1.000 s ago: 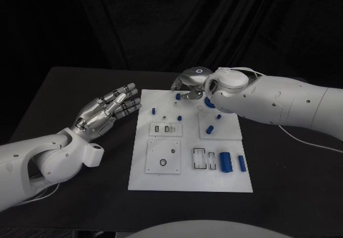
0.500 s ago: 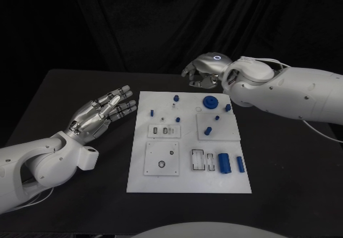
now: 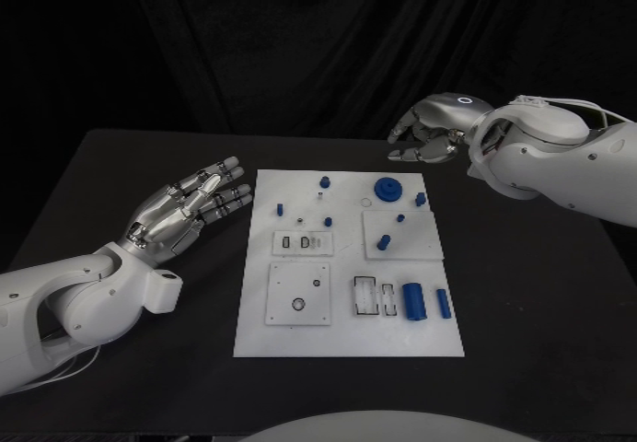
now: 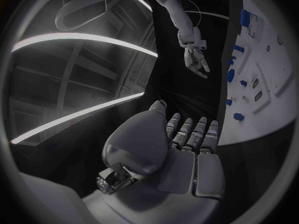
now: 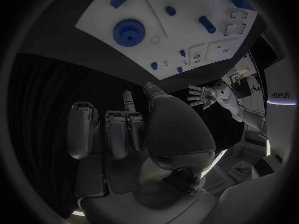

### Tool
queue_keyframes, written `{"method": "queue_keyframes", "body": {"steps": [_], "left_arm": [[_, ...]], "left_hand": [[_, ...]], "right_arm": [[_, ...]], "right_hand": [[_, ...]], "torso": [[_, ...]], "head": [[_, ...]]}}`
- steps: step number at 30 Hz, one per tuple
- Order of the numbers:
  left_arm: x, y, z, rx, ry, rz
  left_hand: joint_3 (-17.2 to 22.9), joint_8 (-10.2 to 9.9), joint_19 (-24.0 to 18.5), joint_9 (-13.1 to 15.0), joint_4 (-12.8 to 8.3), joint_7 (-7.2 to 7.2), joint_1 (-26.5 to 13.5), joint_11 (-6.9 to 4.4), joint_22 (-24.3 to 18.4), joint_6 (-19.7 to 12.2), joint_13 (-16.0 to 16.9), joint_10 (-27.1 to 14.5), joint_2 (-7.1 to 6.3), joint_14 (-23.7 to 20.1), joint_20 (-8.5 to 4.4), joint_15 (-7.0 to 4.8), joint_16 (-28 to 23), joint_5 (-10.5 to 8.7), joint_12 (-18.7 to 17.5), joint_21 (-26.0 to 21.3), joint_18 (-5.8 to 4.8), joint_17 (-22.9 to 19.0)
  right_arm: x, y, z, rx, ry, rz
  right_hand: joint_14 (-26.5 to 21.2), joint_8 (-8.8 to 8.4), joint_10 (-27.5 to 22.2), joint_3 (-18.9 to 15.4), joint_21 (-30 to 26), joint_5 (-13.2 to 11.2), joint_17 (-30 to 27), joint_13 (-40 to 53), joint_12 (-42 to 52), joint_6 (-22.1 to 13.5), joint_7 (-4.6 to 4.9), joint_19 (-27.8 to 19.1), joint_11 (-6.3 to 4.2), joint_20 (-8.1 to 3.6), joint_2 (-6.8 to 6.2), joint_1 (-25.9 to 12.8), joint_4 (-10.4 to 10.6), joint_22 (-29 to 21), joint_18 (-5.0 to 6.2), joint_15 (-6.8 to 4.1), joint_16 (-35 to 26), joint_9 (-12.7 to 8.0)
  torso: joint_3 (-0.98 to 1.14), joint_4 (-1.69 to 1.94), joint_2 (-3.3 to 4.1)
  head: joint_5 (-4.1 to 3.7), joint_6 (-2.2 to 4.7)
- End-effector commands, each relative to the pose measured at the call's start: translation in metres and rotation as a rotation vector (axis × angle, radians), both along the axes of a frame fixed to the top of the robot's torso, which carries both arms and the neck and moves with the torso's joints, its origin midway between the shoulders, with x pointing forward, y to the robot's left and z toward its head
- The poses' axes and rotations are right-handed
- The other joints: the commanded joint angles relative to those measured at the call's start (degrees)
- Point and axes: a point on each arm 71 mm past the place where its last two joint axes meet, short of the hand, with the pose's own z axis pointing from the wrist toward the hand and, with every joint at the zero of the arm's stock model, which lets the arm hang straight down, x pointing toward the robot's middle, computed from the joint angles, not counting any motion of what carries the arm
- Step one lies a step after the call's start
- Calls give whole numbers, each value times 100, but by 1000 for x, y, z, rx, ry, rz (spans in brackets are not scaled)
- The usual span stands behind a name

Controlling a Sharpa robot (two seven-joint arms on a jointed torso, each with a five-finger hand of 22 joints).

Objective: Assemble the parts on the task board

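- Black cloth hangs behind a black bench (image 3: 133, 184), and the white task board (image 3: 348, 327) lies at its middle.
- Toward the board's 5 o'clock corner, two blue cylinders (image 3: 414, 301) lie side by side just beside two white rectangular slots (image 3: 368, 296).
- At about 1 o'clock on the board a blue gear (image 3: 389, 188) sits flat, with a small blue peg (image 3: 421, 198) just beside it.
- Other small blue parts (image 3: 280, 209) stand scattered across the far half.
- At 9 o'clock of the board, the left hand (image 3: 190, 206) hovers palm sideways, fingers spread wide, holding nothing.
- Beyond the board's far edge, at 1 o'clock, the right hand (image 3: 432, 126) hangs with fingers curled in; nothing shows in it.
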Motion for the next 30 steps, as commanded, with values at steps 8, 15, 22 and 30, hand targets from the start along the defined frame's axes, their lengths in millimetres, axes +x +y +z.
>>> {"method": "queue_keyframes", "body": {"steps": [8,15,22,30], "left_arm": [[2,-1,3,-36,-21,2],[2,-1,2,-35,-19,-1],[3,-1,2,-35,-18,-2],[4,-2,1,-36,-17,-7]], "left_hand": [[32,26,44,6,-18,11,47,32,3,29,5,17,-17,64,7,-5,47,26,15,33,-113,9],[40,22,49,3,-20,13,48,36,4,12,7,22,-10,75,7,-3,56,31,20,35,-114,11],[46,20,50,2,-20,18,48,39,4,7,7,22,-6,82,7,-2,61,33,19,35,-115,12],[54,20,54,3,-21,39,47,42,4,13,8,23,-3,80,6,1,61,34,21,37,-118,11]], "right_arm": [[-1,-18,-37,-117,121,-134],[-2,-15,-50,-128,117,-127],[-1,-11,-54,-138,89,-108],[0,-6,-57,-132,70,-84]], "right_hand": [[594,-83,615,-103,-132,-138,1505,1505,14,-400,-36,-129,-6,20,-29,-32,-36,725,14,30,16,-107],[594,-49,615,-144,471,-27,1505,1505,14,-471,-35,436,-13,15,7,98,-221,1181,-157,28,16,-139],[594,-76,615,-132,442,73,1505,1505,14,-716,-78,406,-43,4,4,219,-355,1177,-145,8,16,-193],[594,-18,615,-107,447,260,1505,1505,14,-668,-54,413,-33,2,21,284,-430,1190,-148,9,16,-161]], "torso": [[6,-40,8],[9,-18,8],[-4,-11,6],[-7,-15,0]], "head": [[43,-7],[19,10],[15,6],[40,3]]}}
